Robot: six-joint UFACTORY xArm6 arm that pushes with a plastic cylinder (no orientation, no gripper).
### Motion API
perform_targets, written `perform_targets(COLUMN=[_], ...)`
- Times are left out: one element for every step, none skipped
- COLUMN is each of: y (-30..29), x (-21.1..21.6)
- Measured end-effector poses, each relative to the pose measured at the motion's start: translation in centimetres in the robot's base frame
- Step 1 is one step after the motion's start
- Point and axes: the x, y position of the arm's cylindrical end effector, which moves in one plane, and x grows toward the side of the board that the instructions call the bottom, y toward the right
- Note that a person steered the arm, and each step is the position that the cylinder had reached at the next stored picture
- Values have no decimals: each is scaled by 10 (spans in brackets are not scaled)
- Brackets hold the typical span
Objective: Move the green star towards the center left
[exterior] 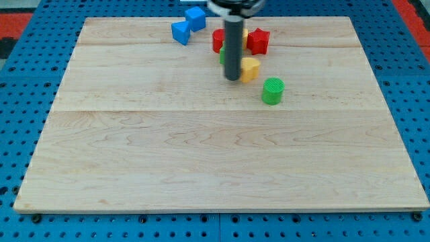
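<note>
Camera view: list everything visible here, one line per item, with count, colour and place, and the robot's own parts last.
blue blocks: two, blue, top edge, left of the rod.
red blocks: two, red, top centre, one each side of the rod.
green block behind rod: one, green, mostly hidden; shape unclear.
yellow blocks: two, yellow, one just right of my tip, one farther back, partly hidden by the rod.
green cylinder: one, green, lower right of the cluster.
wooden board: one, pale wood.
blue pegboard: one, blue, surrounding.
my tip: one, dark, beside the nearer yellow block.
</note>
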Motion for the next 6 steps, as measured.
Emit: perform_targets(y=[42, 42, -16, -82, -148, -65], x=[-18, -51, -62, -37, -23, -20])
